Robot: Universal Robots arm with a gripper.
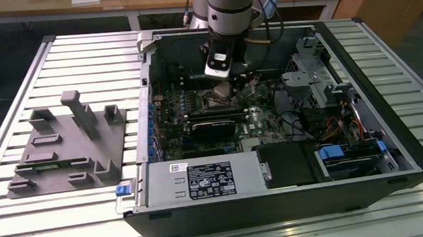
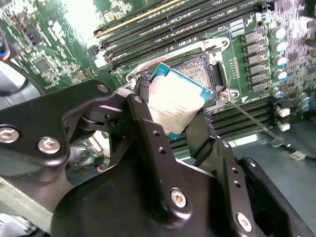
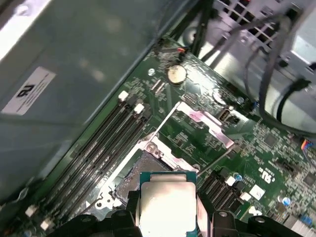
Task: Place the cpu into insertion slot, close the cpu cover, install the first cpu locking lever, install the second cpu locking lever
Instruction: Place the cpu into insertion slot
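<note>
Silver-grey metal tops the one cpu (image 2: 175, 101) that I carry. My gripper (image 2: 170, 112) is clenched on it, and in both wrist views my two black fingers (image 2: 144, 126) press on opposite edges of the chip. It hangs tilted just above the one insertion slot (image 2: 203, 66) and is not seated. The slot lies bare, its dark pin field uncovered.

One cpu cover (image 3: 205, 121), a thin silvery plate, stands flipped back on the far side of the slot in the first wrist view. One thin locking lever (image 2: 252, 121) angles out and away from the slot's corner in the second wrist view. One round coin cell (image 3: 177, 74) sits on the green motherboard (image 3: 266, 143) beyond the cover.

My one arm (image 1: 224, 12) comes down almost upright at the far side of the one open computer case (image 1: 409, 157). The wrist points straight down, so I hang over the middle of the board. One black card (image 1: 216, 126) lies on the board just on the camera's side of me.

The case rests on its side on a slatted metal table (image 1: 84, 49). One grey moulded fixture (image 1: 68, 142) sits on the slats just beside the case, at the exterior view's left.
</note>
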